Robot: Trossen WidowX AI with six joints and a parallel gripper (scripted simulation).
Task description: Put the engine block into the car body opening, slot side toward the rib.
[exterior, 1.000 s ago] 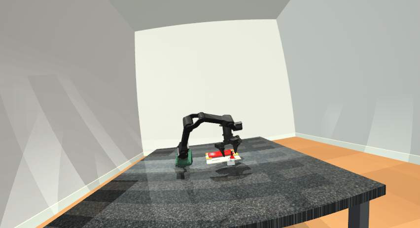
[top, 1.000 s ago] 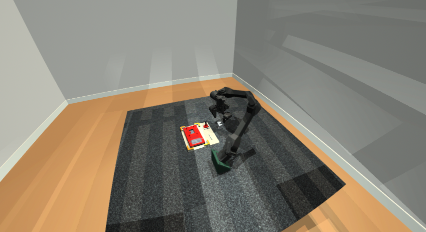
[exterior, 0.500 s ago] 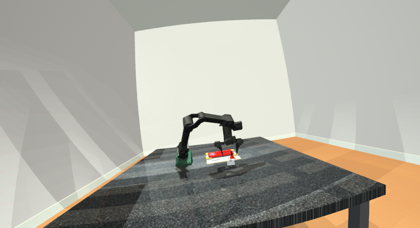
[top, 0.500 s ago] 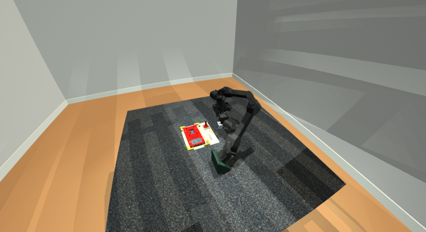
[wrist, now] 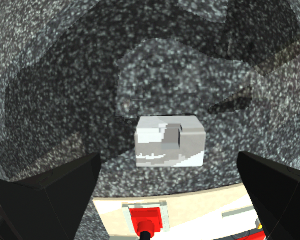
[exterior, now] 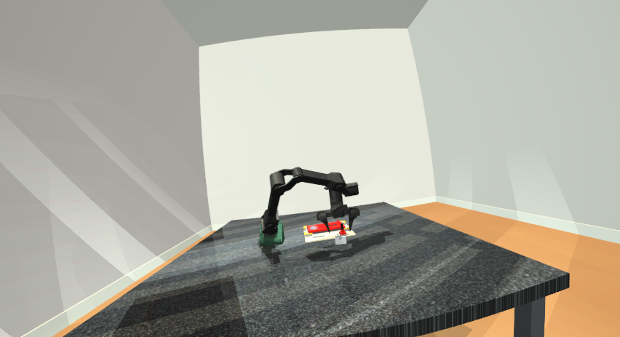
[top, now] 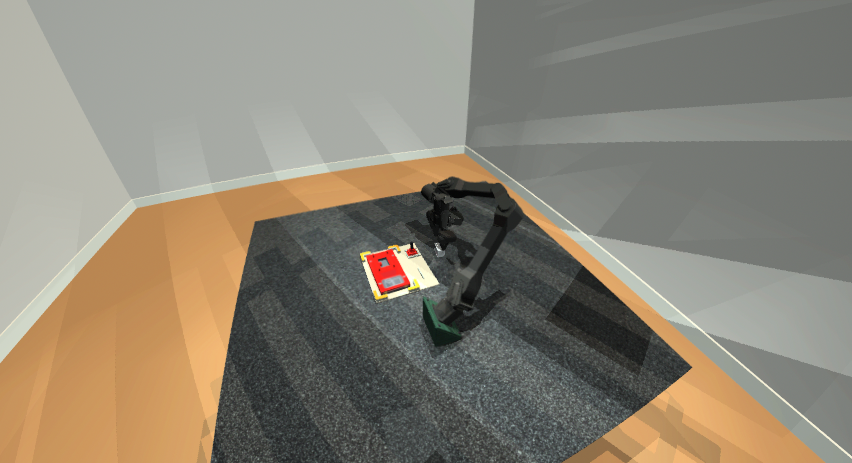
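Note:
The engine block (top: 440, 251) (exterior: 340, 239) (wrist: 170, 145), light grey with a notch, lies on the dark table top beside the cream board. In the wrist view it is between and below the fingers, its long side running across the view. My gripper (exterior: 339, 231) (wrist: 170, 160) is wide open and empty above the block, with a gap on either side. The red car body (top: 390, 271) (exterior: 323, 227) (wrist: 255, 237) lies on the board. Its opening (top: 383, 262) shows in the top view. The rib cannot be made out.
The cream board (top: 424, 269) (exterior: 310, 238) (wrist: 185, 207) carries yellow corner pieces (top: 364, 256) around the car body. A red piece with an upright black knob (top: 411, 251) (wrist: 146, 220) stands on the board close to the block. The arm's green base (top: 438, 325) (exterior: 271, 236) is near the board.

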